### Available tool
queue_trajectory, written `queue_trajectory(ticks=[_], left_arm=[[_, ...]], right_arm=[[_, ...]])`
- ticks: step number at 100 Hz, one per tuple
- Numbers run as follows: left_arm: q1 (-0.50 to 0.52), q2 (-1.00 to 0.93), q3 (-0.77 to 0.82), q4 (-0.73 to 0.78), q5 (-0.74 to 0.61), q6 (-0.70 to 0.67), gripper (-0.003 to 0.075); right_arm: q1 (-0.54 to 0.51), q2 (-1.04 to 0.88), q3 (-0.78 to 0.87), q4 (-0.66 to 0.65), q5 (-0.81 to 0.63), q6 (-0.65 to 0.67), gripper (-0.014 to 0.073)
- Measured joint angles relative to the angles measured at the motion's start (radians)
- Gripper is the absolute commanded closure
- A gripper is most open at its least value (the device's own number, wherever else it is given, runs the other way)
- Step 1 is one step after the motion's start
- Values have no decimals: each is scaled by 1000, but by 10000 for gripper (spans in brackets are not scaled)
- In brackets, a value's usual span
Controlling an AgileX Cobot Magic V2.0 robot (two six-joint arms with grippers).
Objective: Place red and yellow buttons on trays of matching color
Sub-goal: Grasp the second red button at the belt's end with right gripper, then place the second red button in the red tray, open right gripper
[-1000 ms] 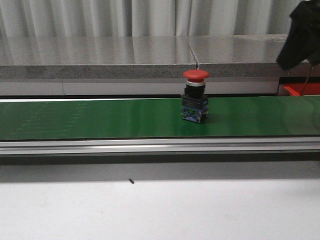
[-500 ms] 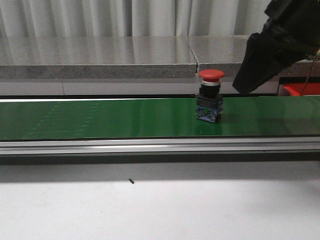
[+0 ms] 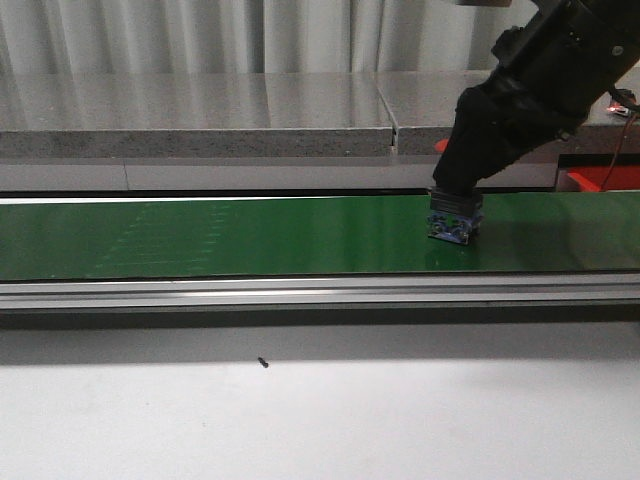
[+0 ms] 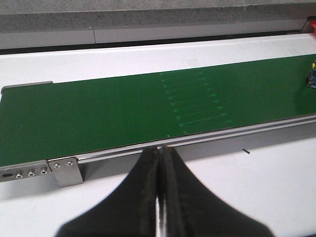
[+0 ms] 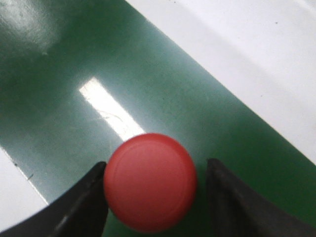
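We see one red mushroom-capped push button (image 5: pixel 150 181) standing upright, cap up, on the green belt (image 3: pixel 220 235), between our right gripper's (image 5: pixel 155 200) spread fingers; left gripper (image 4: pixel 159 197) closed, empty.

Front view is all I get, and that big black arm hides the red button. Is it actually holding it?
Observer: Not clearly. In the right wrist view the red button sits between the open fingers of the right gripper, with a gap on one side.
Operator: And the other arm? I can't see it.
Observer: The left gripper is shut and empty, above the white table near the green belt.
Operator: Any yellow button?
Observer: None shows in any view.
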Motion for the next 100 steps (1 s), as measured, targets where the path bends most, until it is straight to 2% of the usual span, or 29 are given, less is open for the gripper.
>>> queue_trajectory(ticks=[7, 18, 24, 31, 58, 78, 100], left_arm=[[0, 0, 0, 0, 0, 0, 741], [0, 0, 0, 0, 0, 0, 741], [0, 0, 0, 0, 0, 0, 741], [0, 0, 0, 0, 0, 0, 741], [0, 0, 0, 0, 0, 0, 741], [0, 0, 0, 0, 0, 0, 741], [0, 0, 0, 0, 0, 0, 741]], right_arm=[[0, 0, -2, 1, -9, -1, 221], [0, 0, -2, 1, -11, -2, 427], [0, 0, -2, 1, -13, -3, 512], [0, 0, -2, 1, -20, -5, 574], [-44, -20, -4, 2, -103, -7, 589], [-180, -32, -84, 4, -135, -5, 589], [-337, 2, -204, 9, -137, 62, 589]])
